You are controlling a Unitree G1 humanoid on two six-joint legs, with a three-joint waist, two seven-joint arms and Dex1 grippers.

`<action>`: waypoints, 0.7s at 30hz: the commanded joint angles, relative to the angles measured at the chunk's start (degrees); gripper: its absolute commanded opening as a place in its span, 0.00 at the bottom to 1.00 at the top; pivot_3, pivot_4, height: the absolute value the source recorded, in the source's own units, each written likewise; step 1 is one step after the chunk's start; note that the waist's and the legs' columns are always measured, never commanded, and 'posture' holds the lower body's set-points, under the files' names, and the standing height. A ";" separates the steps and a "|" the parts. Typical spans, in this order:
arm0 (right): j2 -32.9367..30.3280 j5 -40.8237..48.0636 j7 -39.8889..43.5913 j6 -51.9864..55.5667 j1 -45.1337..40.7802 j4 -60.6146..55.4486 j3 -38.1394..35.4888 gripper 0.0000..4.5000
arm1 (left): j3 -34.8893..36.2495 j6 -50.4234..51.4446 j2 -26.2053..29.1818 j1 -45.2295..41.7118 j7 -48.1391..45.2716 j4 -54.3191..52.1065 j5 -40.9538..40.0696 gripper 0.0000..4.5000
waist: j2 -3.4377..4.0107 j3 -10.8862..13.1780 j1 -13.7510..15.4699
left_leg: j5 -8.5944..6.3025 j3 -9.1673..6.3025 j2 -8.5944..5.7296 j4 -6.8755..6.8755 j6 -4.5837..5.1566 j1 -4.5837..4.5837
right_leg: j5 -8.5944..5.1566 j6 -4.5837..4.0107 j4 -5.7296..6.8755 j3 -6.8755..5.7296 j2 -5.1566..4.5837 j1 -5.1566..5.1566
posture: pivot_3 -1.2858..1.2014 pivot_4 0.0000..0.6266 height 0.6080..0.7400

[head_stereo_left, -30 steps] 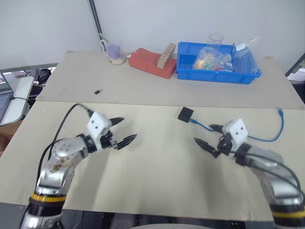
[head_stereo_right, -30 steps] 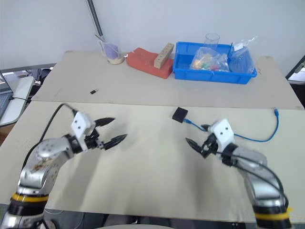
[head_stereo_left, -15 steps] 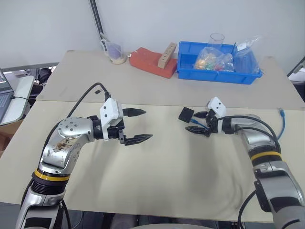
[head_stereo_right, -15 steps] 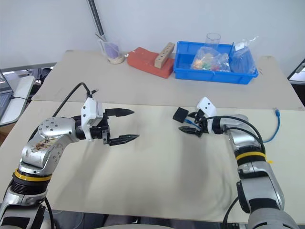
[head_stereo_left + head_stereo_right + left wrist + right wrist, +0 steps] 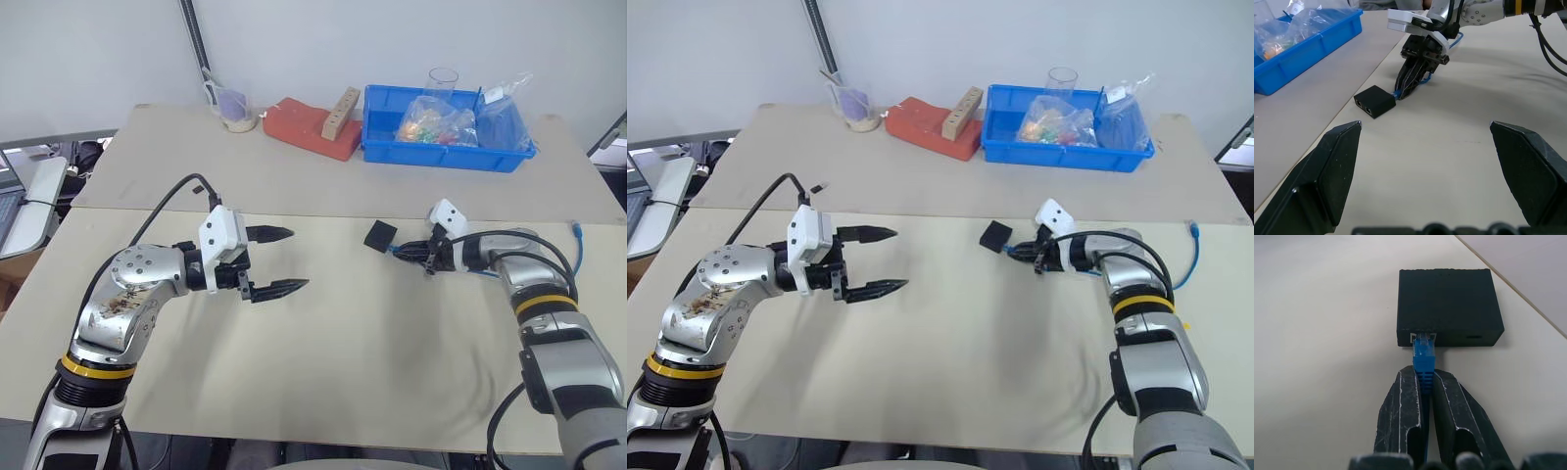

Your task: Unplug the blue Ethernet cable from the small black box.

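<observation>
With the right hand (image 5: 1422,396) pinched on the blue Ethernet cable (image 5: 1423,357) just behind its plug, still seated in the small black box (image 5: 1448,306) mid-table at its 12 o'clock, grasp looks done; next: lift the box by the cable to the left hand (image 5: 279,260), wide.

Table (image 5: 392,333) bare btwn grippers; only small black box (image 5: 381,234) w/ blue Ethernet cable (image 5: 578,257) mid-right.
</observation>
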 commanded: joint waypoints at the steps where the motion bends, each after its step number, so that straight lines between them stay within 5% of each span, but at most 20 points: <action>1: -1.53 1.02 -0.83 -3.94 1.95 -12.22 -2.18 0.01 | 4.04 6.05 -0.66 -2.47 3.60 0.06 -5.16 1.00 | 0.00 0.00 0.06 | 0.00 -0.01 0.01 0.00 0.00 -0.02 | 0.00 0.00 0.00 0.00 0.00 0.00 | 0.52 0.24 1.00; 6: -4.29 -1.75 -5.85 -10.48 9.62 -37.72 -2.68 0.01 | 9.18 23.50 -0.28 -6.27 6.93 3.47 -17.55 1.00 | 0.02 0.00 0.09 | 0.00 -0.14 0.05 0.00 0.00 -0.18 | 0.00 0.01 0.24 -0.11 0.02 -0.08 | 0.52 0.24 1.00; 11: -3.27 -11.60 -16.43 -23.79 11.24 -46.83 -0.60 0.01 | 9.89 32.29 -1.30 -11.80 6.05 10.08 -23.75 1.00 | 0.01 0.00 0.13 | 0.00 -0.14 0.00 0.02 0.00 -0.10 | 0.00 0.01 0.12 -0.13 0.00 -0.09 | 0.52 0.24 1.00; 21: -2.15 -20.36 -24.75 -33.55 10.36 -48.68 3.32 0.01 | 3.26 26.66 -4.98 -18.71 1.91 17.28 -17.32 1.00 | 0.02 0.00 0.15 | 0.04 -0.12 -0.04 0.04 -0.07 -0.10 | 0.00 0.01 0.15 -0.12 0.01 -0.09 | 0.52 0.24 1.00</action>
